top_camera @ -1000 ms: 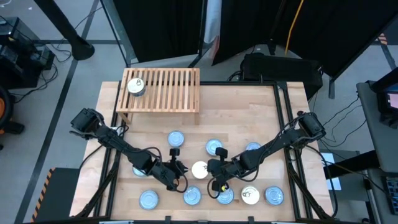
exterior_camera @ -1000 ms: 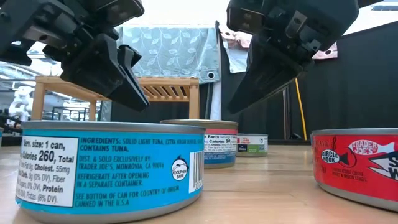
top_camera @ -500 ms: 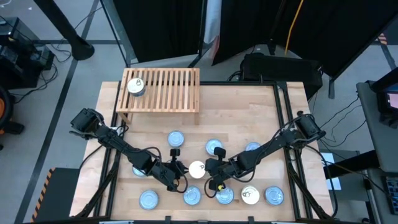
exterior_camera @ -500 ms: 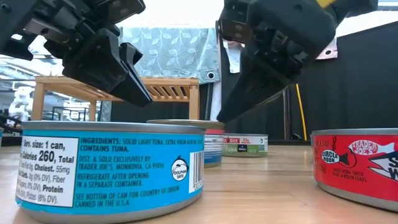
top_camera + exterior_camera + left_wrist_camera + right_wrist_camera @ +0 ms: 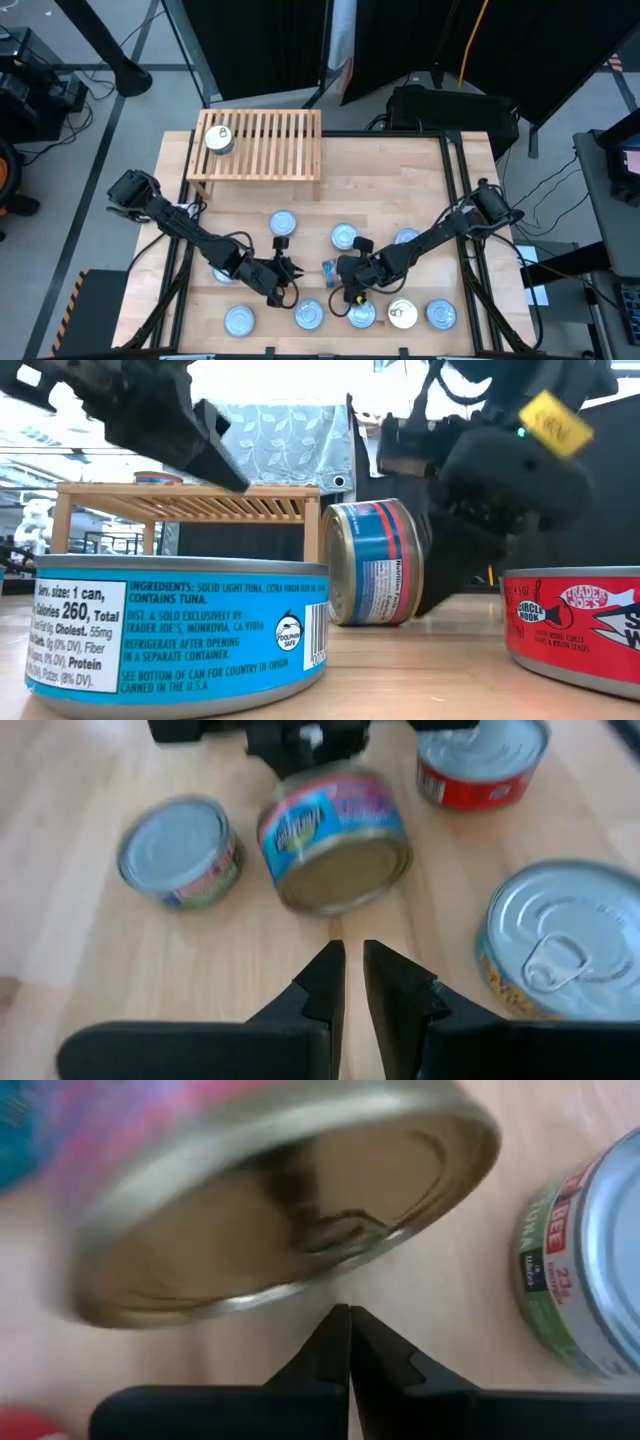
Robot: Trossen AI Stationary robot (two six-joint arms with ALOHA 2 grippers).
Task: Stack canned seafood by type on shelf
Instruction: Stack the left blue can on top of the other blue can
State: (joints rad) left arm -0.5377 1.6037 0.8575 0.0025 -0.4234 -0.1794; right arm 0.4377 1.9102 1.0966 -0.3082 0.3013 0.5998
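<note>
1. One can [image 5: 218, 138] sits on the shelf [image 5: 270, 145], at its left end; that is all the stacking done.
2. Roughly ten tins remain scattered on the table [image 5: 400, 180], unsorted.
3. A blue-and-red tin [image 5: 373, 563] is tipped on edge mid-table, between my two pincers.
4. My right pincer [image 5: 345, 272], fingers pressed together, holds nothing and sits at that tin's rim.
5. My left pincer [image 5: 288, 272], fingers nearly touching, holds nothing.
</note>
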